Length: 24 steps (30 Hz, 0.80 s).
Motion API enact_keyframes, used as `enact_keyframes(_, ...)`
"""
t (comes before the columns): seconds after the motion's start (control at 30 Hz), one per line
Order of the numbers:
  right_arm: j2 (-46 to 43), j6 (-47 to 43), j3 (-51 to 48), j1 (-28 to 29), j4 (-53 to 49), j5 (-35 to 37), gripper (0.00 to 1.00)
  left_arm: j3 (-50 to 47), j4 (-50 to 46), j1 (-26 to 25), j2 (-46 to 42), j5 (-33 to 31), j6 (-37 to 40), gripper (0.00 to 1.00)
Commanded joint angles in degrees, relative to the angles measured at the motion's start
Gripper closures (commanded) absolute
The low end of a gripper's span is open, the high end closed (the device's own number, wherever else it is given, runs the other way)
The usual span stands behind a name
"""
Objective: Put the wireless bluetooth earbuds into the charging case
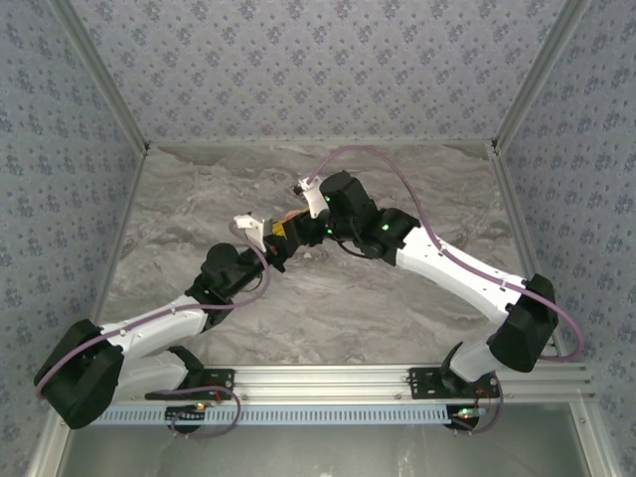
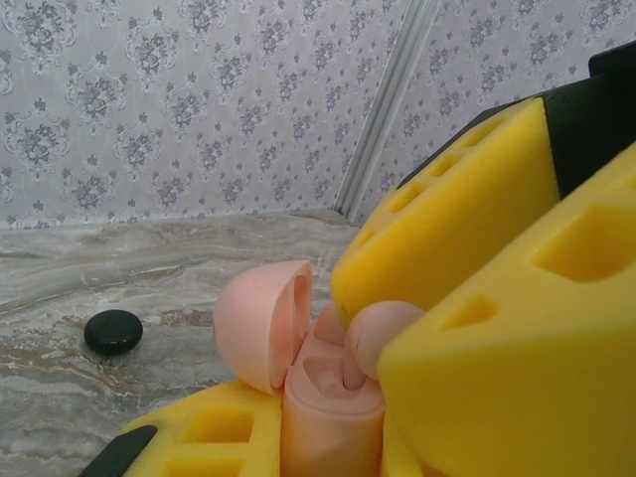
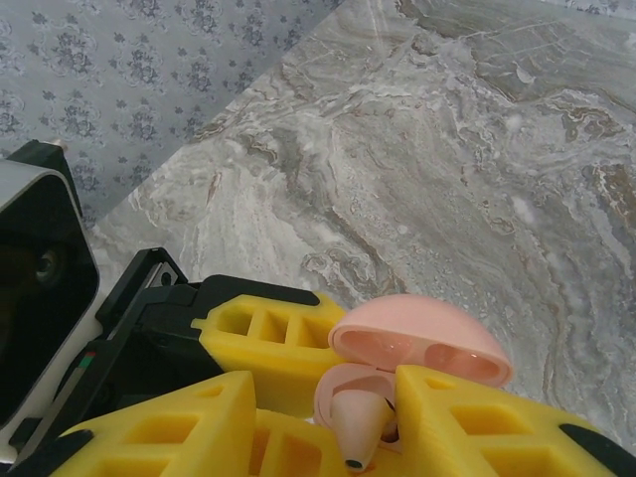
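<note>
Open surface (image 1: 189, 199) all round. The left claw (image 1: 273, 238) clamps the charging case (image 2: 263, 323), lid raised. The right claw's (image 3: 328, 429) hold on the earbud (image 3: 356, 417), stem toward its wrist, cannot be told.

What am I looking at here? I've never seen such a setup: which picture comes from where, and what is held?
The left arm and the right arm are robot arms bolted at the near edge of a marble table; the top picture looks down on them. The other two pictures come from a camera on each wrist, so the yellow blocks are fingers. The left hand is shut on the open pink charging case. The right hand has a pink earbud between its fingers at the open case; whether it grips it I cannot tell. A black round puck lies on the table.
</note>
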Motion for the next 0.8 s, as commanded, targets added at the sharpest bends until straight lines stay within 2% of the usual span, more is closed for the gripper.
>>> enact_keyframes(0.0,0.3,0.9,2.3,-0.1,-1.7,-1.8,0.55,2.3,0.8,-0.2,-0.6,0.7,0.9,0.95)
enact_keyframes(0.33,-0.3,1.7,2.6,-0.4,-1.8,-1.3,0.50,2.1,0.5,-0.2,-0.5,0.8,1.1,0.95)
enact_keyframes(0.77,-3.4,2.4,1.7,-1.0,-1.9,0.1,0.48,2.0,-1.2,-0.2,-0.7,1.7,2.3,0.95)
